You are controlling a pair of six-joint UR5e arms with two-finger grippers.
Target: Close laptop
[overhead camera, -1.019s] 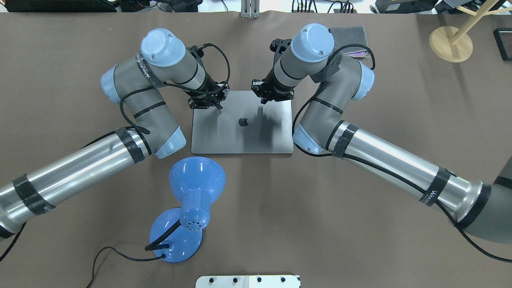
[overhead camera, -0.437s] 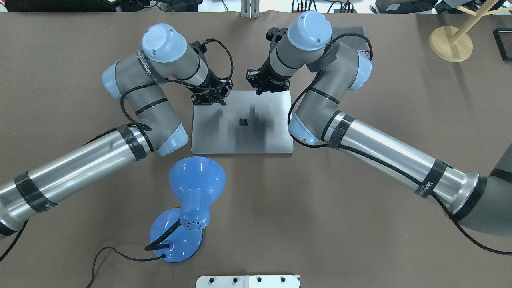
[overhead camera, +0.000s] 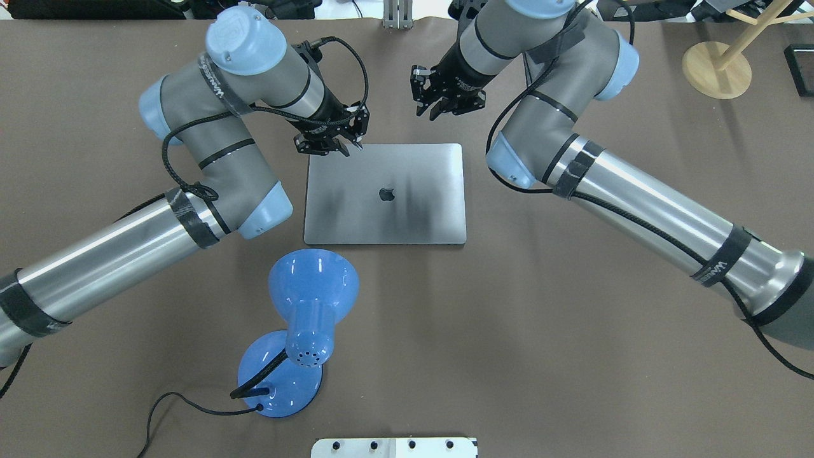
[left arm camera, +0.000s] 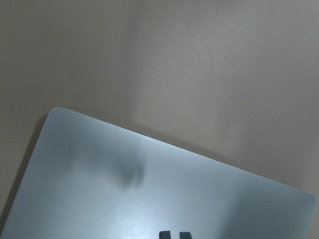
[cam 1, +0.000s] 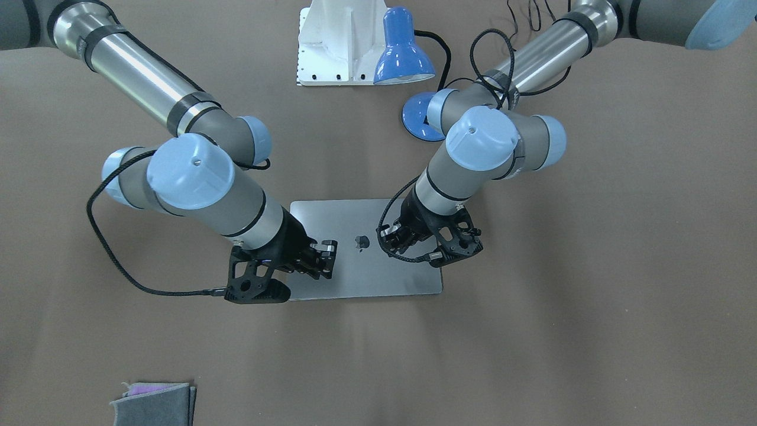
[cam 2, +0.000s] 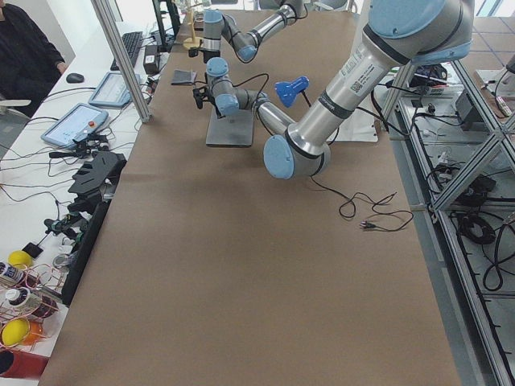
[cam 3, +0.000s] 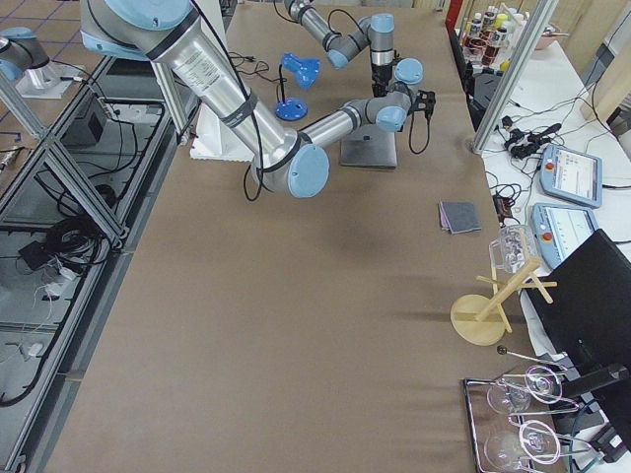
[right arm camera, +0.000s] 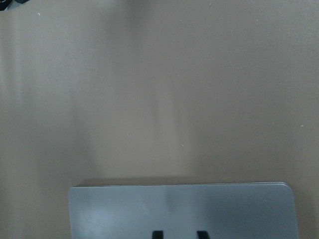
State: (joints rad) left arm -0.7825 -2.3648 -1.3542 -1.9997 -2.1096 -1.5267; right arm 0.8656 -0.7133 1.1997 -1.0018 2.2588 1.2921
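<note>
Right gripper [overhead camera: 430,115] had lifted past the closed laptop's [overhead camera: 385,213] 12 o'clock edge, slightly parted; left gripper [overhead camera: 351,149], also slightly parted, hovered at 11 o'clock

blue lamp [overhead camera: 308,318], grey cloth [cam 1: 155,405], wooden stand [overhead camera: 717,70]

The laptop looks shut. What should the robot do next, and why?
Probably lift both arms up and away from the laptop. Its lid lies flat on the base with the logo facing up, so closing looks done. The left end effector and right end effector hold nothing and hover near its far edge.
</note>
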